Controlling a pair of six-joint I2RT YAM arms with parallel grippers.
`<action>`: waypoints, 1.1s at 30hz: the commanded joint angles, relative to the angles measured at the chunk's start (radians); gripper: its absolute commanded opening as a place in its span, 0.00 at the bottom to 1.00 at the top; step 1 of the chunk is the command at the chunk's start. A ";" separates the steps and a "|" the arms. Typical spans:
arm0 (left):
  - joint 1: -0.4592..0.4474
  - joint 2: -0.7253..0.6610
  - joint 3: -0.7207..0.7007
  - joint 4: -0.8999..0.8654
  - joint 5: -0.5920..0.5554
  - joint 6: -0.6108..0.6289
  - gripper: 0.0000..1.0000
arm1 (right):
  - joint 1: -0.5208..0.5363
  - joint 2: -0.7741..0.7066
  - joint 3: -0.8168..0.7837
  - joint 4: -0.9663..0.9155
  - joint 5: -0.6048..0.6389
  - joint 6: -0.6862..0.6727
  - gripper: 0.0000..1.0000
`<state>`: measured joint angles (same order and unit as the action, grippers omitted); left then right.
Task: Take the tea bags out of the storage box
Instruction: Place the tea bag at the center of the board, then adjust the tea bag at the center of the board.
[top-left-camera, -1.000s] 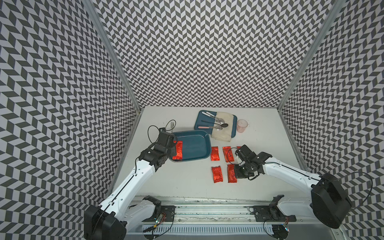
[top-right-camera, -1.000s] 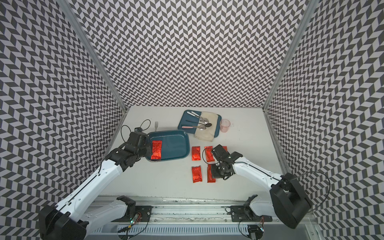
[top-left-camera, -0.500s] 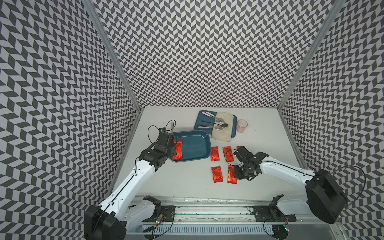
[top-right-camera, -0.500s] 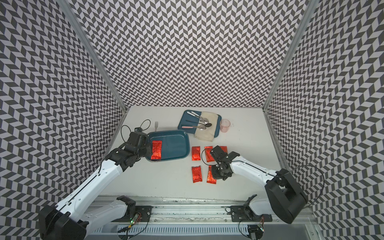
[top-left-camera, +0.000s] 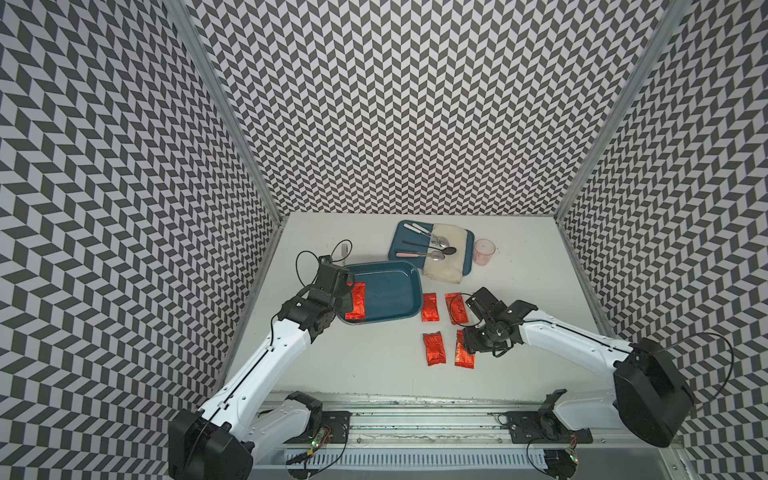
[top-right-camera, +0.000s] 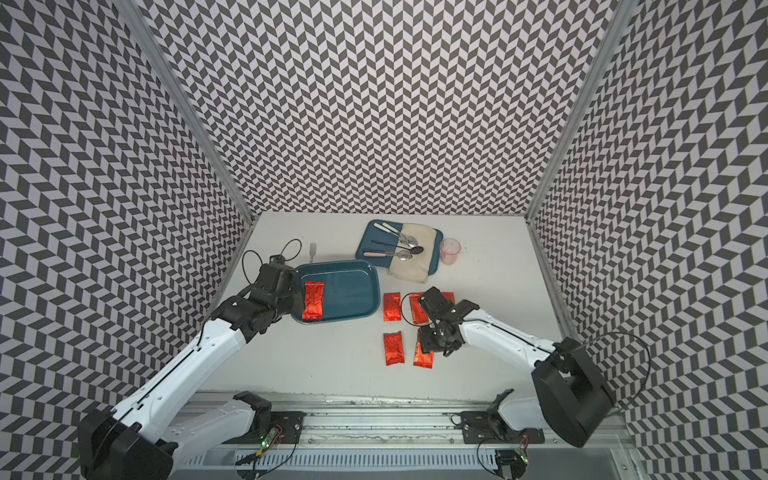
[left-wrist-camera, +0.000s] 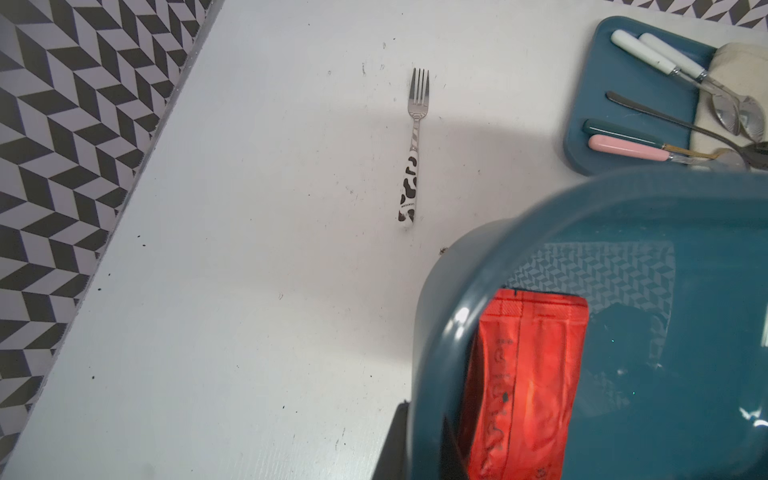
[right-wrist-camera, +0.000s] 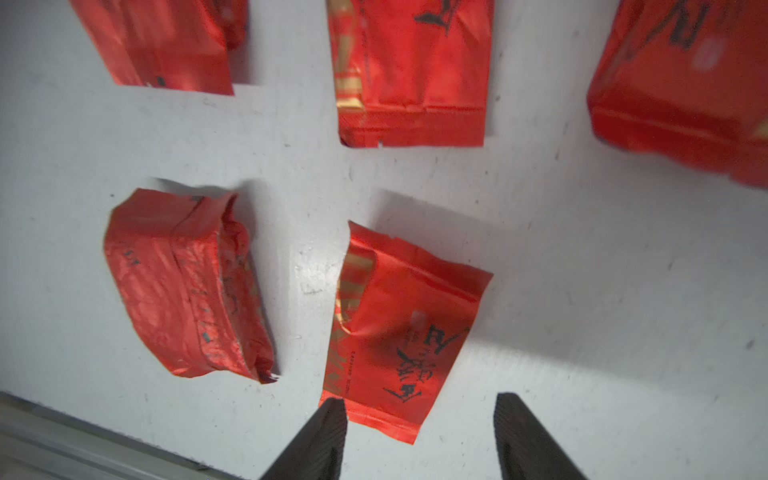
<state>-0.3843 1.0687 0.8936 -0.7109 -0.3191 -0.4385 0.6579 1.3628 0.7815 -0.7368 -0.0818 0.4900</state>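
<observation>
A fork (left-wrist-camera: 413, 145) is seen beyond the box (top-left-camera: 392, 293), whose left rim is clamped by the left tool (top-left-camera: 345, 300); its bag (top-left-camera: 355, 305) is laid near-to-far. The right tool (right-wrist-camera: 419, 409) is held open, empty.

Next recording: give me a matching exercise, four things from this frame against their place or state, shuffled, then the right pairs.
Things:
1 fork
2 pink cup
3 storage box
4 right claw

Places or states:
A open, over a tabletop tea bag
B beside the flat tray
C holds the last tea bag
D cow-spotted handle, lying on the table

Pairs: 1-D, 2-B, 3-C, 4-A
</observation>
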 joint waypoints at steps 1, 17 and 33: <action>0.006 0.005 -0.002 0.036 0.008 0.004 0.00 | 0.003 -0.015 0.013 0.058 -0.003 -0.007 0.82; 0.007 0.005 -0.001 0.036 0.006 0.004 0.00 | 0.072 0.122 0.028 0.093 0.062 -0.021 0.92; 0.007 0.005 -0.003 0.034 0.005 0.003 0.00 | 0.187 0.229 0.073 0.010 0.226 -0.010 0.81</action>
<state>-0.3836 1.0786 0.8932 -0.7105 -0.3195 -0.4385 0.8307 1.5761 0.8474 -0.6979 0.1005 0.4747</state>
